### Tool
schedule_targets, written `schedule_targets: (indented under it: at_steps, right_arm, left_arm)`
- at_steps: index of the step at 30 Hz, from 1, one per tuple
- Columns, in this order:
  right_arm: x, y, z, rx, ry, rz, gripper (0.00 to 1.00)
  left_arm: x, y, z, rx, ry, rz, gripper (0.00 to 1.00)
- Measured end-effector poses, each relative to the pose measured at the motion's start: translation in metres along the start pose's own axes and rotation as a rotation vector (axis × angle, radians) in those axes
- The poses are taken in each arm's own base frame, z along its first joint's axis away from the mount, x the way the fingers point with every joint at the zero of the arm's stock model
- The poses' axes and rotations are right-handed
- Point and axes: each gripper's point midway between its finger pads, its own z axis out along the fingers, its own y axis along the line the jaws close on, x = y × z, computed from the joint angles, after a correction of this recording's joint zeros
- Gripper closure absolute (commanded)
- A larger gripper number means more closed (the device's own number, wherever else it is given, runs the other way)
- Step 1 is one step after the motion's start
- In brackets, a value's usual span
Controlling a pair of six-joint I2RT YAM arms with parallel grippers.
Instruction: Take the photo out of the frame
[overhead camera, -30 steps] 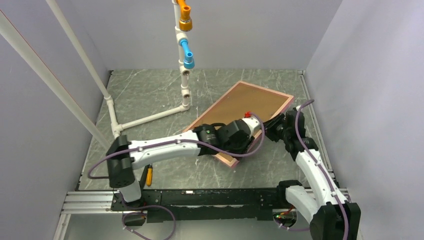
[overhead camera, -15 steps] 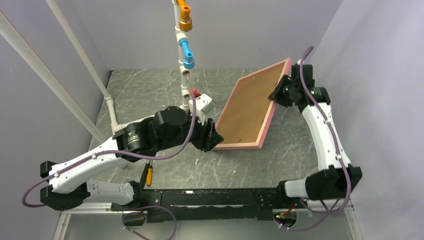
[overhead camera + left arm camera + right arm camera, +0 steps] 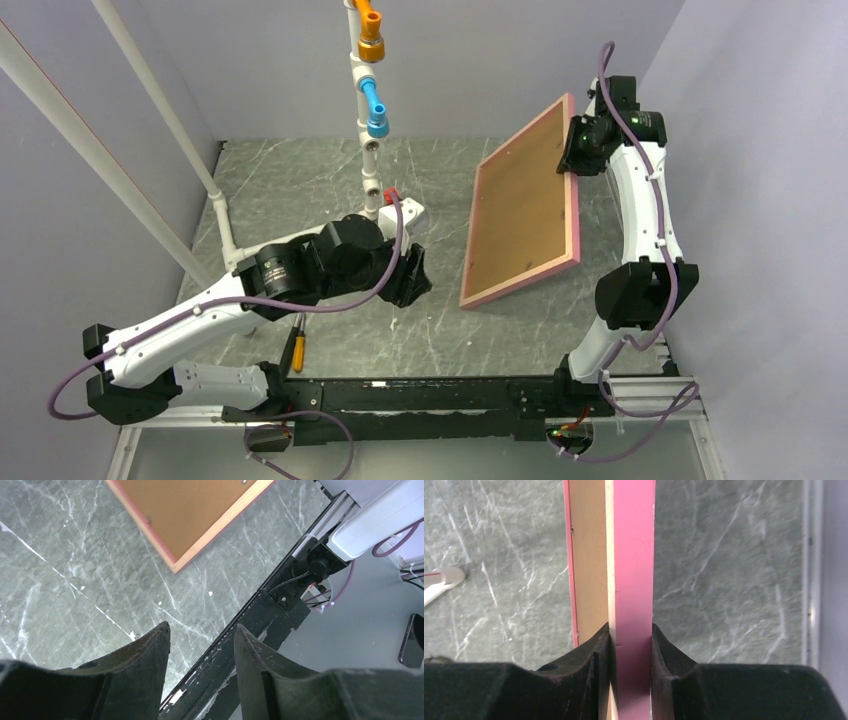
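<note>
Well, upper right, right gripper (image 3: 631,630) clamped on the pink frame (image 3: 520,286) by its edge, frame tilted up on end, brown backing board (image 3: 522,200) facing us, photo hidden behind it, left gripper (image 3: 202,627) at centre, jaws apart, empty.

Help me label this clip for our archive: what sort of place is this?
Probably a robotics lab test cell: plain grey walls box in a marble-patterned tabletop, left arm and right arm mount on a rail, beside a white pipe rig.
</note>
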Motion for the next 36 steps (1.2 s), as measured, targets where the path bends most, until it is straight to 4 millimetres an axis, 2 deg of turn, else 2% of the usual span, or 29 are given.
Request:
schedule_targets:
  at_steps: [7,10,15,18,20,23,26,32,36]
  right_arm:
    - [-0.036,-0.017,-0.017,0.061,-0.084,-0.084,1.00]
    - [-0.045,-0.020,-0.025,0.076,-0.115,-0.125,1.00]
    - [-0.050,-0.009,-0.035,0.118,-0.136,-0.231,1.00]
    - [-0.051,0.014,-0.031,0.173,-0.150,-0.340,1.00]
    - [-0.046,0.039,-0.021,0.188,-0.147,-0.411,1.00]
    - [-0.032,0.077,-0.002,0.203,-0.139,-0.508,1.00]
    - [-0.016,0.103,0.009,0.248,-0.139,-0.577,1.00]
    - [0.006,0.133,0.030,0.368,-0.165,-0.619,1.00]
    - [0.029,0.147,0.062,0.466,-0.159,-0.640,1.00]
  left_arm:
    - [-0.001,0.017,0.002,-0.021,0.012,-0.011,0.47]
    - [0.004,0.023,0.004,-0.028,0.033,-0.019,0.47]
    - [0.013,0.033,0.009,-0.034,0.064,-0.030,0.47]
    - [0.018,0.038,0.011,-0.034,0.080,-0.035,0.48]
    - [0.021,0.041,0.012,-0.032,0.091,-0.040,0.47]
    - [0.027,0.045,0.013,-0.035,0.104,-0.048,0.48]
    - [0.031,0.047,0.012,-0.033,0.111,-0.054,0.48]
    - [0.031,0.048,0.001,-0.026,0.084,-0.058,0.48]
    - [0.029,0.048,-0.007,-0.020,0.061,-0.061,0.48]
